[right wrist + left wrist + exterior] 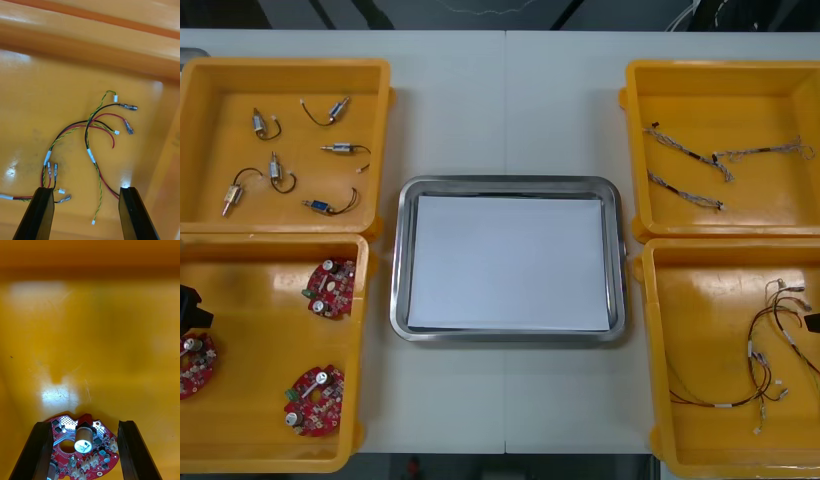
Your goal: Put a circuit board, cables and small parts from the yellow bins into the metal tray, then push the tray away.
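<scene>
Circuit boards, three round red ones, lie flat in the left near bin. The far board is by the bin's inner wall, the near board is closer to the robot, and the outer board is at the bin's outer side. The left gripper hangs low over that outer board with its fingers spread wide, one on each side of it. In the left wrist view the board rests on the bin floor between them, a silver-topped cylinder standing up from its middle; whether either finger touches it cannot be told. The right gripper is well above the floor of the right near bin, its fingers likewise wide apart and holding nothing. Under it sprawl the red and yellow cables, a loose bundle with black strands, white sleeves and small metal ends, and some of the strands run below the gap between the two fingers. Twisted cables lie in separate lengths in the right far bin. Small metal parts, six of them, each with a short dark wire, are scattered over the floor of the left far bin. The metal tray, white inside, sits on the light table between the two pairs of bins, near them but apart from each
</scene>
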